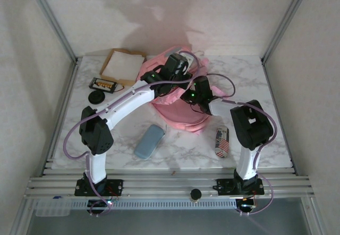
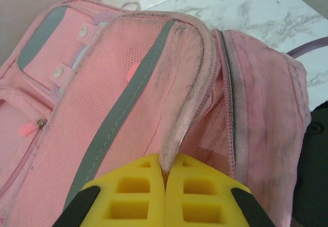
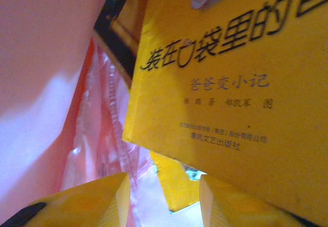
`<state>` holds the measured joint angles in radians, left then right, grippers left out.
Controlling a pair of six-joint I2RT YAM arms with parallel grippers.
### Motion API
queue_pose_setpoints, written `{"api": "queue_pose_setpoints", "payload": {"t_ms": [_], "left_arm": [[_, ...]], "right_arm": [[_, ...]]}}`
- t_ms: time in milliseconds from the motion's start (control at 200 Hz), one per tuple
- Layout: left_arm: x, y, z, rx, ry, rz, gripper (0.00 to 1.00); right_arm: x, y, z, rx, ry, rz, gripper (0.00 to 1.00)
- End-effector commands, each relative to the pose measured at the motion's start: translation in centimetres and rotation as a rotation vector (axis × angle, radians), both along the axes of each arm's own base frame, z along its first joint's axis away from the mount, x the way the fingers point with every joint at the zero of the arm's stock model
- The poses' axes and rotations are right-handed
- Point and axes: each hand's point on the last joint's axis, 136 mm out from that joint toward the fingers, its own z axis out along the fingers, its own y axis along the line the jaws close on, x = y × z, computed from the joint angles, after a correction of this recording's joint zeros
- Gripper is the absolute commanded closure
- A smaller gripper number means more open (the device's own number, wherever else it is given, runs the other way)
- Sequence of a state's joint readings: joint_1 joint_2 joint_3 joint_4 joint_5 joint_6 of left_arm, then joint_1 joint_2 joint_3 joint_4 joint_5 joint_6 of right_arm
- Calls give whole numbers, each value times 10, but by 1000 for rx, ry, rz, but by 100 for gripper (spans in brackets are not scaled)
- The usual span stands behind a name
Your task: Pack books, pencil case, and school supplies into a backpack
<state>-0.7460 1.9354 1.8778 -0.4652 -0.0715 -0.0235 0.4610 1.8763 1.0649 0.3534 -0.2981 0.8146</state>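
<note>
The pink backpack [image 1: 183, 119] lies in the middle of the table with its mouth held up. My left gripper [image 2: 166, 174] is shut on the worn edge of the backpack's [image 2: 128, 88] opening flap. My right gripper [image 3: 164, 206] is down inside the bag, jaws open. A large yellow book [image 3: 241, 83] with black characters fills the space ahead of it. The corner of a second yellow book [image 3: 179, 183] pokes between the fingers, close to the right one and clear of the left. A dark book [image 3: 115, 27] shows behind them. The blue-grey pencil case [image 1: 150, 140] lies on the table in front of the bag.
A shallow cardboard tray with a white sheet [image 1: 123, 67] sits at the back left. Beside it are a small black box [image 1: 103, 84] and a round black thing [image 1: 96, 96]. A flag-patterned pouch [image 1: 222, 142] lies by the right arm. Metal frame posts stand at the back corners.
</note>
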Motion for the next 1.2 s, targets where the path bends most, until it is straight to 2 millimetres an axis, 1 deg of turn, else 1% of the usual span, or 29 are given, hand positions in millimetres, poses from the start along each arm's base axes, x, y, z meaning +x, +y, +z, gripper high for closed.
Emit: {"api": "queue_pose_setpoints", "payload": {"t_ms": [0, 55, 125, 150, 155, 175, 205, 240, 295, 356, 386, 471, 521, 586, 671, 771, 871, 981, 1036, 1087, 1192], "left_arm": [[-8, -17, 43, -103, -60, -33, 100], [-8, -17, 43, -103, -61, -31, 100], [-7, -17, 42, -104, -60, -27, 100], [-7, -17, 42, -107, -60, -29, 100], [-7, -17, 42, -107, -60, -29, 100], [-7, -18, 41, -108, -58, -30, 100], [-8, -18, 41, -111, -56, -33, 100], [-8, -19, 40, -114, -53, -35, 100], [-7, -20, 40, -121, -51, -32, 100], [-7, -20, 42, -132, -53, -30, 100], [-7, -21, 42, -133, -52, -31, 100], [-5, -21, 40, -131, -54, -24, 100], [-5, -21, 40, -131, -55, -24, 100], [-4, -23, 39, -132, -50, -26, 100], [-4, -23, 37, -131, -44, -27, 100], [-4, -24, 37, -128, -45, -30, 100], [-5, -24, 38, -128, -46, -34, 100], [-5, -23, 36, -121, -43, -36, 100], [-6, -24, 35, -118, -40, -40, 100], [-6, -24, 34, -117, -39, -41, 100], [-5, -25, 36, -123, -44, -43, 100]], "right_arm": [[13, -23, 25, -54, -128, -60, 58], [3, -29, 24, -106, -122, -59, 56], [-10, -42, 19, -143, -96, -75, 54], [-14, -46, 25, -134, -110, -81, 54], [-16, -47, 23, -136, -104, -82, 54], [-19, -50, 27, -129, -113, -86, 53], [-24, -56, 26, -138, -109, -99, 52], [-26, -65, 23, -156, -89, -127, 51], [-27, -80, 15, -164, -39, -172, 46], [-28, -92, 3, -127, 44, -235, 42], [-29, -91, 1, -95, 64, -252, 41], [-32, -75, 2, -4, 102, -249, 34], [-30, -68, 3, 36, 122, -256, 32], [-26, -67, -1, 78, 151, -293, 29], [-20, -69, -14, 102, 197, -349, 23], [-7, -66, -15, 166, 201, -392, 22], [7, -64, -17, 209, 202, -433, 22], [22, -69, -19, 247, 191, -487, 26], [30, -70, -13, 272, 153, -495, 28], [38, -70, -12, 263, 144, -500, 28], [48, -71, -10, 257, 137, -503, 35]]}}
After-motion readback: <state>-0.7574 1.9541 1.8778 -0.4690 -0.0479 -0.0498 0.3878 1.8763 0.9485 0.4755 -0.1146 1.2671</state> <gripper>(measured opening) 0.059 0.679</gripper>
